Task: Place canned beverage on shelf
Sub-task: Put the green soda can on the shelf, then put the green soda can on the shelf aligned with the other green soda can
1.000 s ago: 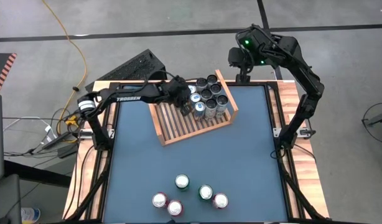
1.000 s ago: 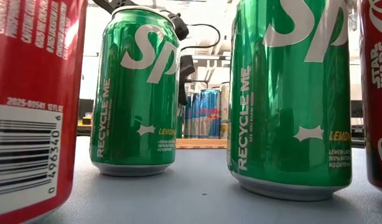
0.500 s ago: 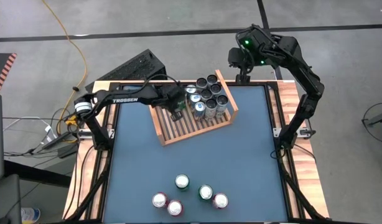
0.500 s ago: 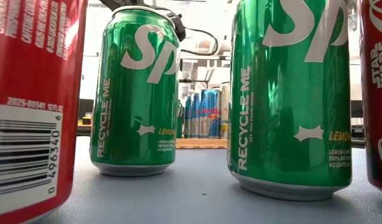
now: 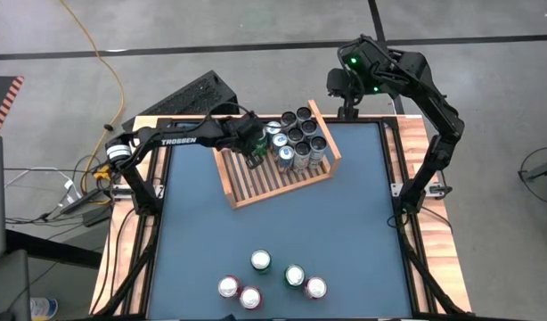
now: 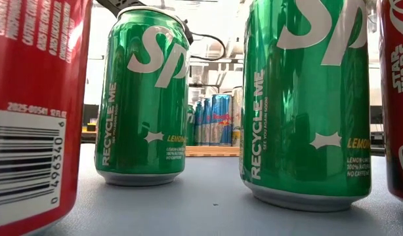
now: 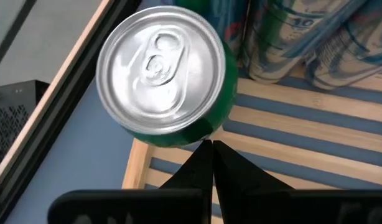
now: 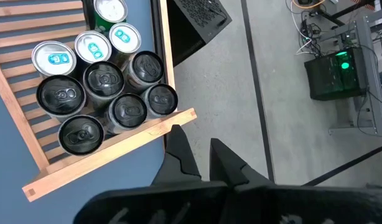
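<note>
Where the high view looks down, the left gripper hovers over the shelf near the worktop's far edge, jaws together, empty. Low view: green cans stand up front. Left wrist: closed fingertips beside a green can (upright). Right gripper: jaws nearly shut, past the far-right corner.
</note>
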You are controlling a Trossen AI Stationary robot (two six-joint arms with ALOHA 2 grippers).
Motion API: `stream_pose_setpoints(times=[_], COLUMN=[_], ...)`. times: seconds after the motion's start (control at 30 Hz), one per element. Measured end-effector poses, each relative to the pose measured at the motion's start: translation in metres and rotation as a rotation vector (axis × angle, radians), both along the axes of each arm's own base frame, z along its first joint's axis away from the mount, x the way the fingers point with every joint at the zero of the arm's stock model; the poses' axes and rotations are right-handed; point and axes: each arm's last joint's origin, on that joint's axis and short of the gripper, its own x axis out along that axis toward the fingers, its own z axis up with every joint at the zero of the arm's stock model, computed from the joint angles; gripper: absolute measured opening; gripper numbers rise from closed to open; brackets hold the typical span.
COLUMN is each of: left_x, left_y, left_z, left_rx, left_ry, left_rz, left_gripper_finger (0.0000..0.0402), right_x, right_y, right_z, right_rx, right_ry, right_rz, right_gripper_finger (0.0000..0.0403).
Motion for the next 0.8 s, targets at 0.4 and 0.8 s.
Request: stream_pose_setpoints(times=[0.4, 0.8], left_x=[-0.018, -0.101], left_y=[-0.019, -0.089], left_z=[0.037, 0.158], left_rx=[-0.110, -0.011], left_ry=[-0.055, -0.397], left_rz=[0.005, -0.127], left_gripper_finger=[0.0000, 0.0000], right_x=[0.004, 0.054], right_y=[0.014, 0.095], right_z=[-0.004, -0.014], right_rx=[0.297, 0.461], right_ry=[-0.115, -0.128], right_rz=[0.176, 0.369], right_gripper_finger=[0.0000, 0.0012])
